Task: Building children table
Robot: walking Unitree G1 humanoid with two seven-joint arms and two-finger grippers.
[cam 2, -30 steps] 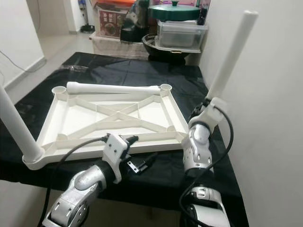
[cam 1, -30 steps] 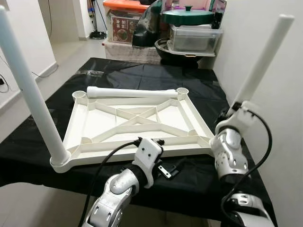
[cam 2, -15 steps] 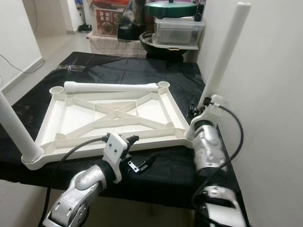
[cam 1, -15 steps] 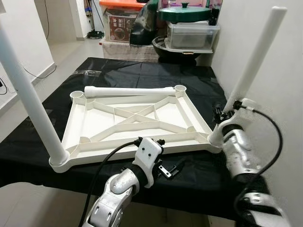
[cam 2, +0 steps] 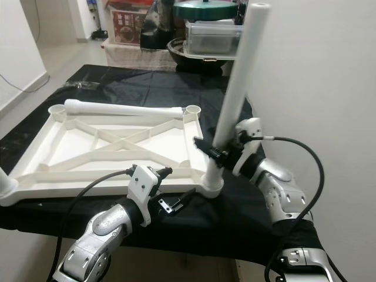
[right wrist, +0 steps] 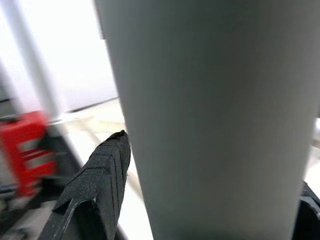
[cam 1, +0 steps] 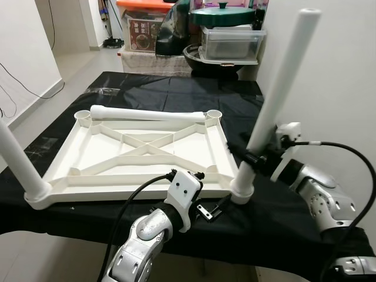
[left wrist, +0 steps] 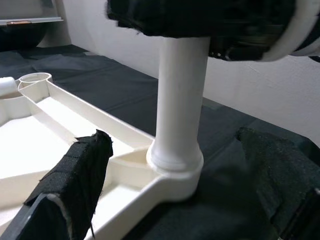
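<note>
The white tabletop (cam 1: 141, 147) lies upside down on the black-covered table (cam 1: 176, 88). One white leg (cam 1: 16, 164) stands in its near left corner socket. Another leg (cam 1: 276, 88) stands tilted in the near right socket, and my right gripper (cam 1: 255, 160) is open around it just above the base. In the right wrist view that leg (right wrist: 210, 120) sits against a black finger (right wrist: 100, 185). A third leg (cam 1: 150, 114) lies loose across the far edge. My left gripper (cam 1: 211, 208) hangs open at the table's front edge, its fingers (left wrist: 75, 175) apart before the socket (left wrist: 175, 165).
Beyond the table's far end are stacked storage boxes and pots (cam 1: 229, 41). A white wall (cam 1: 341, 70) runs close along the right side. The two far corner sockets (cam 1: 214, 114) stand open-topped. Bare floor lies to the left (cam 1: 76, 64).
The camera has swung, shifting the whole scene left. My right arm has risen slightly and turned inward, its gripper still around the near right leg. The left arm is unchanged.
</note>
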